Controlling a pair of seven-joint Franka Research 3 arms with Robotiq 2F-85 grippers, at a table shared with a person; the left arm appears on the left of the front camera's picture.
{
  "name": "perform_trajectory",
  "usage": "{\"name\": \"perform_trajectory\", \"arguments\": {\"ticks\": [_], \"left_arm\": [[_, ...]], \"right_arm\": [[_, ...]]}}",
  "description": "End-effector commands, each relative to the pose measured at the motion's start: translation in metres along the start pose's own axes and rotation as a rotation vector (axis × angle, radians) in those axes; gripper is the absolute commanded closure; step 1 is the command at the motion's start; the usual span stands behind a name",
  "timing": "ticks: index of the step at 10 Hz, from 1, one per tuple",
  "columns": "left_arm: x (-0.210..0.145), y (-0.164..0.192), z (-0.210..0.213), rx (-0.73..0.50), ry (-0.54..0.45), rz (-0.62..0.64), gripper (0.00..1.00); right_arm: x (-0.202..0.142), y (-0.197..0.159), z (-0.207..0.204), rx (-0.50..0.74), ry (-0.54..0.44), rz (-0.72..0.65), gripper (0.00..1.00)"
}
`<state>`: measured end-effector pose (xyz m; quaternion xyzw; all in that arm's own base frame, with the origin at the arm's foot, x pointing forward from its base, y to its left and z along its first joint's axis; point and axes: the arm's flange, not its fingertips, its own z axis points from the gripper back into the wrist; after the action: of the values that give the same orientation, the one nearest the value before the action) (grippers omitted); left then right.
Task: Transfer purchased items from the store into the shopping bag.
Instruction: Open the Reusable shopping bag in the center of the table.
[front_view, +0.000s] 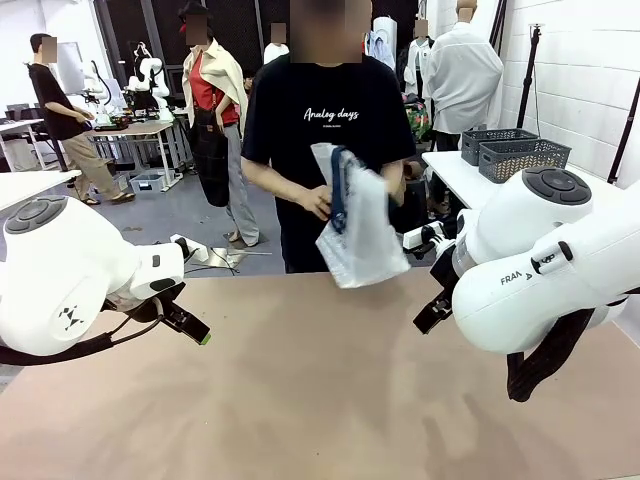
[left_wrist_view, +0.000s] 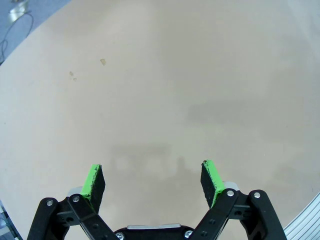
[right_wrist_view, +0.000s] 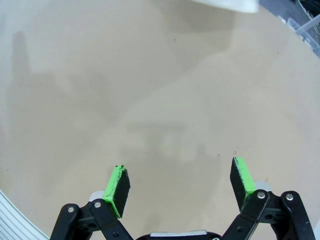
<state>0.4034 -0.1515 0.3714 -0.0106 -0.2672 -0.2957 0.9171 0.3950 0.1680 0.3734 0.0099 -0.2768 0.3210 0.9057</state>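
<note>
Across the table a person holds the shopping bag (front_view: 362, 238) in both hands, above the far edge; it is translucent white with navy straps and hangs crumpled. My left gripper (front_view: 197, 332) hovers low over the table at the left, and the left wrist view shows it (left_wrist_view: 151, 172) open with bare tabletop between its green pads. My right gripper (front_view: 430, 316) hangs at the right, below the bag and slightly right of it, and the right wrist view shows it (right_wrist_view: 179, 172) open and empty. The purchased items are out of view.
The tan table (front_view: 320, 400) spreads between both arms. Two dark grey perforated baskets (front_view: 522, 155) stand on a white side table at the back right; I cannot tell whether either is the store. Other people stand farther back.
</note>
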Motion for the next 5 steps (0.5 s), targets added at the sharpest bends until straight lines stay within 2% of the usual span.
{"name": "perform_trajectory", "arguments": {"ticks": [1,5], "left_arm": [[-0.0003,0.0008,0.0001,0.001,0.0,0.002,0.0],[-0.0003,0.0008,0.0001,0.001,0.0,0.002,0.0]], "right_arm": [[0.0,-0.0001,0.0,0.0,0.0,0.0,0.0],[0.0,-0.0001,0.0,0.0,0.0,0.0,0.0]]}}
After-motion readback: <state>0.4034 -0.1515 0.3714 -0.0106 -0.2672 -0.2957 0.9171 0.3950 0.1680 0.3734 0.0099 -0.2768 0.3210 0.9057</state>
